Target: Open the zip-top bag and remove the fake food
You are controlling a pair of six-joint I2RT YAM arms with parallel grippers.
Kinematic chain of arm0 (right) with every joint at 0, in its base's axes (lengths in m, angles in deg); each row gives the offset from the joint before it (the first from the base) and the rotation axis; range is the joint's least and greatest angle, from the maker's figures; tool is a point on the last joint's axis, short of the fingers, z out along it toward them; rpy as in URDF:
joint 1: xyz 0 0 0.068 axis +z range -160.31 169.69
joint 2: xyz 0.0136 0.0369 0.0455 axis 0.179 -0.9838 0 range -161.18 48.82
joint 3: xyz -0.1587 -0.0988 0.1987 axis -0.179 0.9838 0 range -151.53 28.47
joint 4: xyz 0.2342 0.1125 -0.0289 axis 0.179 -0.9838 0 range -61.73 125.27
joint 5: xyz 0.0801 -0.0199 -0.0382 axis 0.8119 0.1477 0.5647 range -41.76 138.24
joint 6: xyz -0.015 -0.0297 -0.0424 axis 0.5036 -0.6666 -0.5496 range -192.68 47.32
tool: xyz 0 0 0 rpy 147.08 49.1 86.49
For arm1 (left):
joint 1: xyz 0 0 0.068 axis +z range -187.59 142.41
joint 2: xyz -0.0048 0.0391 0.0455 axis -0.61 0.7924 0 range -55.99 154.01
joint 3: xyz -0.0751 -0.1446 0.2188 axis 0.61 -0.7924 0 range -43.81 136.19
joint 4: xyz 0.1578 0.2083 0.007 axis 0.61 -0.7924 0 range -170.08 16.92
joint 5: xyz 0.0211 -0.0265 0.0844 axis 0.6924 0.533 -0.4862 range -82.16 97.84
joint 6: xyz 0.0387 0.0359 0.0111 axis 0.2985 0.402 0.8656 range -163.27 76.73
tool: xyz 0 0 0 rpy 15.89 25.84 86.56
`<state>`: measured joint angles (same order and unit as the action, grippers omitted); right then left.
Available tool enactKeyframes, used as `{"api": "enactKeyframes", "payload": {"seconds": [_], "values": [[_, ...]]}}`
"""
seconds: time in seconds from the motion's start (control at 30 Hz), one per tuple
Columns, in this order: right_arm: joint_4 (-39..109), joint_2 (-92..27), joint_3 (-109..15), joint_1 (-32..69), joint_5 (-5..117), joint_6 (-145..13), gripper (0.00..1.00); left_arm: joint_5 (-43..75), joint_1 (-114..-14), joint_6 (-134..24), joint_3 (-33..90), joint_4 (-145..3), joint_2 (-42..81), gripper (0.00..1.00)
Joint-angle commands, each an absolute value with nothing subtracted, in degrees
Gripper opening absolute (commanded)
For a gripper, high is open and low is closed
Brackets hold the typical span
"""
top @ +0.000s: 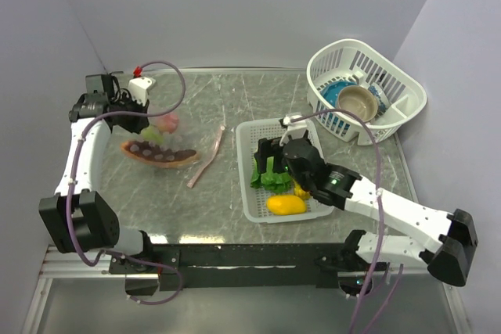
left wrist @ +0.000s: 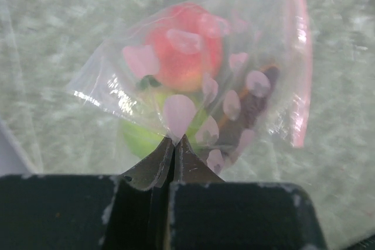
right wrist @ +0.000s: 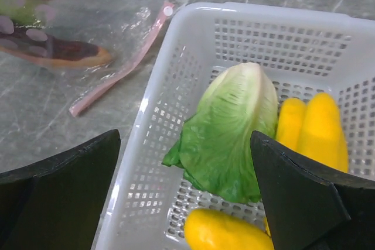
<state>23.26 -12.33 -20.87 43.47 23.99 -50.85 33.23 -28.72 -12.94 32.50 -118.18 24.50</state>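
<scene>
The table (top: 211, 107) is carrying everything but the bag, with a white basket (top: 413, 84) of bowls (top: 358, 99) sitting in the upper right of the overhead view and a perforated tray (top: 244, 181) lying at centre. The zip-top bag (top: 192, 134) is hanging over the table at left centre, its pink zip strip (top: 207, 158) trailing toward the tray without touching it. The left gripper (left wrist: 174, 144) is pinching the bag's film tight, at an edge well apart from the strip. The right gripper (right wrist: 184, 139) is hanging over the tray with its jaws spread wide and nothing between them.

Part of the fake food is already lying in the tray: the lettuce (right wrist: 228, 127) under the right gripper and yellow pieces (right wrist: 310, 133) beside it. The pink-red fruit (left wrist: 184, 51) and the dark red slice (top: 160, 154) are showing through the film, inside the bag. A green shape (left wrist: 140, 139) under the fruit may be another piece, though the film is blurring it.

The bag is looking thin, limp and slick, so it is likely sagging wherever it is not held; an edge or corner of the film is the place to grip. The pieces are looking light, hard and smooth. The round fruit will probably roll and wants taking across its middle, the flat slice by its edge
</scene>
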Motion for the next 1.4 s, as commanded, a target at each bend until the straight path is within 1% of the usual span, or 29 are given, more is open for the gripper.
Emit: {"api": "enactKeyframes", "payload": {"seconds": [0.0, 0.03, 0.13, 0.27, 0.37, 0.47, 0.5, 0.57, 0.6, 0.7, 0.73, 0.87, 1.0, 1.17, 1.27, 1.3, 1.37], "values": [[27.9, -17.5, -24.0, 44.9, 27.0, -50.4, 1.00, 42.8, -29.4, -17.4, 42.4, -126.1, 24.7, 0.05], [28.7, -18.6, -24.3, 45.1, 27.2, -50.3, 1.00, 43.8, -29.9, -18.0, 47.8, -127.6, 25.0, 0.05], [29.8, -23.5, -26.1, 46.0, 27.8, -49.9, 1.00, 45.2, -33.1, -20.2, 56.9, -133.4, 26.1, 0.06], [31.1, -27.1, -27.5, 47.4, 28.6, -49.5, 1.00, 45.6, -35.8, -19.8, 61.7, -140.9, 27.2, 0.06], [31.7, -29.2, -28.1, 48.3, 29.1, -49.5, 1.00, 43.8, -35.8, -18.1, 59.3, -142.4, 26.1, 0.05], [32.3, -30.8, -28.9, 48.7, 29.3, -49.6, 1.00, 39.1, -35.8, -16.6, 52.7, -140.4, 24.8, 0.04], [32.2, -31.2, -29.5, 48.9, 29.4, -49.6, 1.00, 37.7, -35.9, -16.3, 47.6, -139.1, 24.4, 0.04], [32.3, -32.4, -30.3, 49.1, 29.8, -49.6, 1.00, 32.6, -35.8, -16.3, 41.6, -133.1, 23.3, 0.02], [32.5, -32.8, -30.8, 49.2, 30.0, -49.8, 1.00, 30.1, -35.8, -16.2, 35.2, -130.4, 22.9, 0.02], [32.2, -35.5, -33.3, 49.5, 31.2, -51.2, 1.00, 22.4, -35.9, -16.4, 27.1, -121.4, 24.5, 0.01], [32.0, -37.7, -34.2, 49.6, 31.7, -51.9, 1.00, 19.0, -35.7, -16.2, 26.0, -119.9, 26.3, 0.01], [31.5, -44.3, -41.5, 49.7, 31.3, -55.8, 1.00, 15.1, -35.4, -16.1, 24.4, -112.9, 30.5, 0.01], [29.9, -52.5, -51.7, 47.0, 31.3, -56.2, 1.00, 13.3, -35.1, -14.8, 25.4, -111.9, 33.3, 0.01], [32.0, -61.9, -60.8, 44.6, 33.7, -55.4, 1.00, 12.0, -33.9, -11.5, 23.3, -110.5, 32.9, 0.01], [33.7, -66.2, -63.0, 43.4, 37.2, -56.2, 1.00, 12.0, -32.9, -10.1, 22.3, -110.2, 33.0, 0.01], [34.7, -67.9, -63.2, 43.2, 40.6, -56.5, 1.00, 12.1, -32.8, -10.0, 22.0, -110.1, 33.0, 0.01], [36.5, -69.2, -63.2, 42.2, 43.6, -56.8, 1.00, 12.2, -32.2, -9.7, 22.0, -109.7, 33.5, 0.01]]}}
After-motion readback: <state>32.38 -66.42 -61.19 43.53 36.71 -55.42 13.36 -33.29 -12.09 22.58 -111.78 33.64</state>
